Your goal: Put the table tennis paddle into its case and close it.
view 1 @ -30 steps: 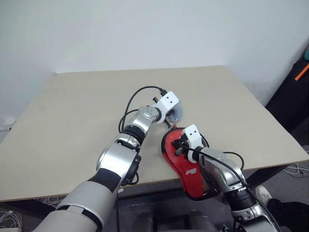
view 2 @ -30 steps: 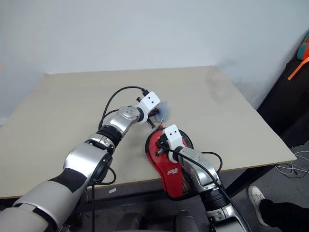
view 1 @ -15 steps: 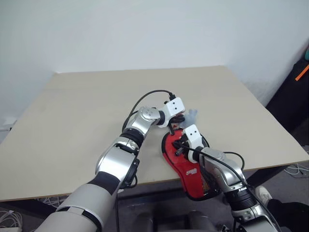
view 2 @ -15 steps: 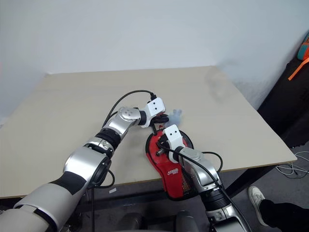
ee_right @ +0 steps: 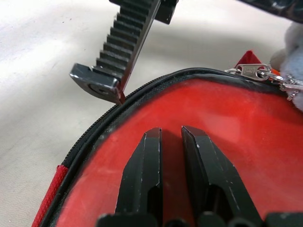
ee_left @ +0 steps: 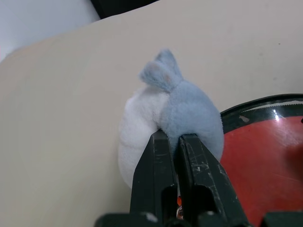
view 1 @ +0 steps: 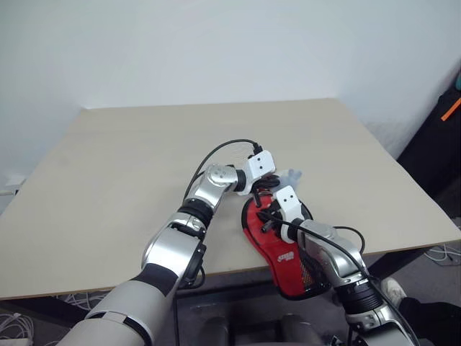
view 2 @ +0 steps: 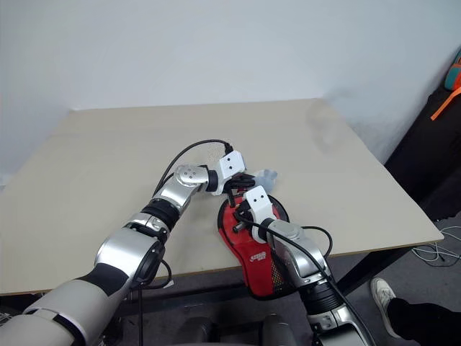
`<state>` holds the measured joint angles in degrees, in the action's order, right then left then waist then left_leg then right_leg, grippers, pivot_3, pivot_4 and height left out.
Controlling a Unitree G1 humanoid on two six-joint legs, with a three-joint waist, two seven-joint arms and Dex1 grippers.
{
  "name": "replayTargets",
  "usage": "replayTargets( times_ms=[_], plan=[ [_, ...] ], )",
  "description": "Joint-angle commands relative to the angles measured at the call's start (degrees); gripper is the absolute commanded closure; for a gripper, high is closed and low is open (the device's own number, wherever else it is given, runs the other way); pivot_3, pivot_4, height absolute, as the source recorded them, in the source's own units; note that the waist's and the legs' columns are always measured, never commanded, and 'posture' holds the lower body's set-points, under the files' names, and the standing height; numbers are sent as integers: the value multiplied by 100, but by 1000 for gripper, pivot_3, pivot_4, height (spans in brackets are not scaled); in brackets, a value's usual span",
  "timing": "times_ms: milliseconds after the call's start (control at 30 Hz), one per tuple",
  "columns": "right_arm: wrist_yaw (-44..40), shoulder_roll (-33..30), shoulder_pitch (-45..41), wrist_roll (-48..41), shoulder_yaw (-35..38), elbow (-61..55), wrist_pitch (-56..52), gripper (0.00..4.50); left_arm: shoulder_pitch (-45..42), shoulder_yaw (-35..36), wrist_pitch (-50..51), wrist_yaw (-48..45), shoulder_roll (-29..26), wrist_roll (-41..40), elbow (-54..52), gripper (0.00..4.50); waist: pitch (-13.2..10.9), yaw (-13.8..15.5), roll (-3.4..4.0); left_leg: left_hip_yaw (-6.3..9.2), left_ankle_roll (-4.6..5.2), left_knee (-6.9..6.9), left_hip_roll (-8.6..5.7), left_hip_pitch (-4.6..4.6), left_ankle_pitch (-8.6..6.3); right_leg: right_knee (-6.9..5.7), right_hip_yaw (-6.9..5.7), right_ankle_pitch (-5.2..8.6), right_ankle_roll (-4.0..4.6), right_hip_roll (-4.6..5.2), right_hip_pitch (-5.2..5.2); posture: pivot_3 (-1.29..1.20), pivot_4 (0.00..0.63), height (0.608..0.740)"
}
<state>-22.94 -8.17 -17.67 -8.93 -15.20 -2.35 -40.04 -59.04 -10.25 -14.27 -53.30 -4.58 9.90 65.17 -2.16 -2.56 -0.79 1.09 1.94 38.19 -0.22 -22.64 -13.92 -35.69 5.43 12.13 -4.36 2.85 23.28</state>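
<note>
Red fabric with black edging is what we see first: the case (view 1: 277, 241) lies flat near the front edge of the beige table (view 1: 130, 166), toward its right side, its narrow mesh end poking out past that edge. We see its zip closed only part of the way around the round end, and the metal zip pull (ee_right: 251, 71) lies at the rim there, joined by a small chain to a soft blue-and-white plush charm (ee_left: 175, 113). We see the left gripper (ee_left: 173, 142) clenched on that plush charm, its two black fingers pinching the fluffy body just beyond the round end of the case, with the charm held above the table beside the rim. We see the right gripper (ee_right: 170, 137) with its fingers nearly together and nothing between them, their tips pressed down on the red face of the case near its round end. We cannot make out the table tennis paddle itself; only the outer cover shows. Both arms meet over the case, well away from the far edge.
</note>
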Motion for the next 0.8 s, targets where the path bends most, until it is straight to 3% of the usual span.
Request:
replayTargets(
  times_ms=[33,267,500,800],
  plan=[
    [-24,-37,113,65,-116,179,-219,3792,-91,20,-164,-199,213,-243,-427,3795,0,0,0,0,0,0,0,0,0,0,0,0,0,0,0,0,0,740],
    [-42,-45,115,68,-142,166,-230,3792,77,-29,13,-431,95,-281,-691,1434,2,-37,3,-4,1,0,8,6,-1,-5,2,0,0,-5,2,0,0,740],
    [-106,-31,111,75,-222,208,-208,3792,-55,33,108,-350,-293,-262,-732,1434,3,-38,4,-1,1,0,8,6,-1,-6,2,0,1,-7,1,0,0,740],
    [-210,-38,66,96,-277,262,-191,3792,-633,461,260,728,-779,-397,-344,1434,3,-37,3,1,1,0,8,6,0,-6,1,0,0,-7,1,0,0,740]
  ],
)
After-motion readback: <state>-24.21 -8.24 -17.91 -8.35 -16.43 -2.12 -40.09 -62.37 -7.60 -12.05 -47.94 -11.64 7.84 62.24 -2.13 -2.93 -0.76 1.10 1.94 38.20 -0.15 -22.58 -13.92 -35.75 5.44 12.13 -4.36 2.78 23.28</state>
